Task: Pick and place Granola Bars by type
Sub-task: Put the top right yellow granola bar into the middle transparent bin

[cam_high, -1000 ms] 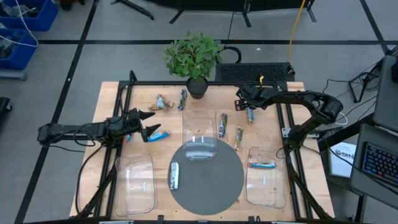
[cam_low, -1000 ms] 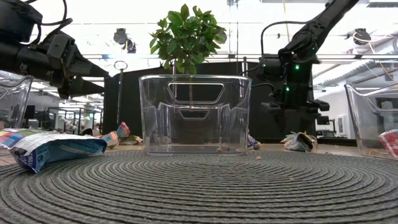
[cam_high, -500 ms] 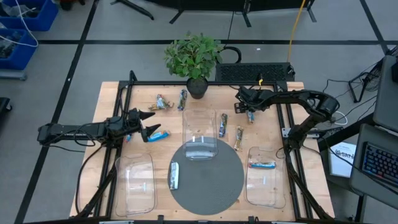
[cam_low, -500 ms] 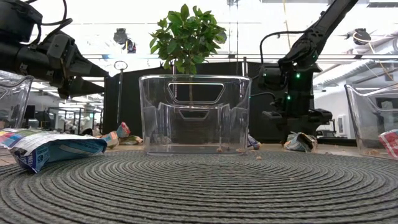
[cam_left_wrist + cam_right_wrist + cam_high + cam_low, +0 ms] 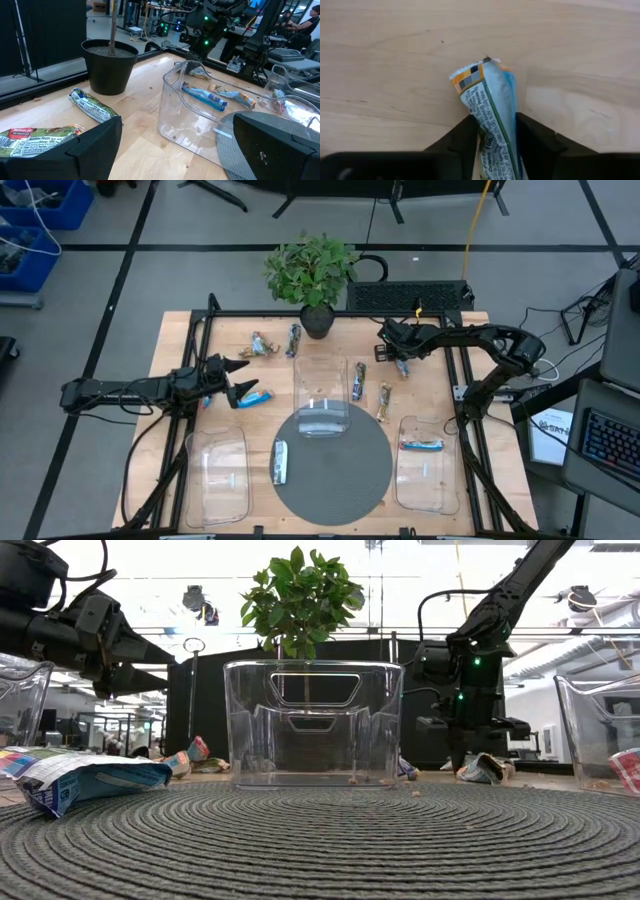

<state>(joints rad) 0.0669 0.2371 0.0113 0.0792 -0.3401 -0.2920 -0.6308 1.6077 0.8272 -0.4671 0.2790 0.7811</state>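
My right gripper [image 5: 398,358] stands at the table's far right, shut on a blue-and-silver granola bar [image 5: 489,102] that lies on the wood. My left gripper [image 5: 236,382] hovers open at the left, just beyond a blue bar [image 5: 252,396], touching nothing. More bars lie flat on the table: two near the plant pot [image 5: 262,345] [image 5: 293,338] and two right of the centre tray [image 5: 359,380] [image 5: 385,398]. One bar lies on the round mat [image 5: 280,462], and one is in the right tray [image 5: 422,445]. My right gripper pinches the bar's two long sides [image 5: 482,122] between its two fingers, a little back from the crimped end with the orange print [image 5: 470,75]. The fingers come from above, pointing down, and lie across the bar. The bar's free end rests on the table.
Three clear trays stand at the centre [image 5: 322,370], near left [image 5: 217,480] and near right [image 5: 428,480], around a grey round mat [image 5: 340,480]. A potted plant [image 5: 312,275] stands at the far edge. Black frame rails [image 5: 200,330] run along both sides.
My right gripper has come down onto the bar at the far right, and shut its fingers on the bar's sides. The bar has stayed on the table.
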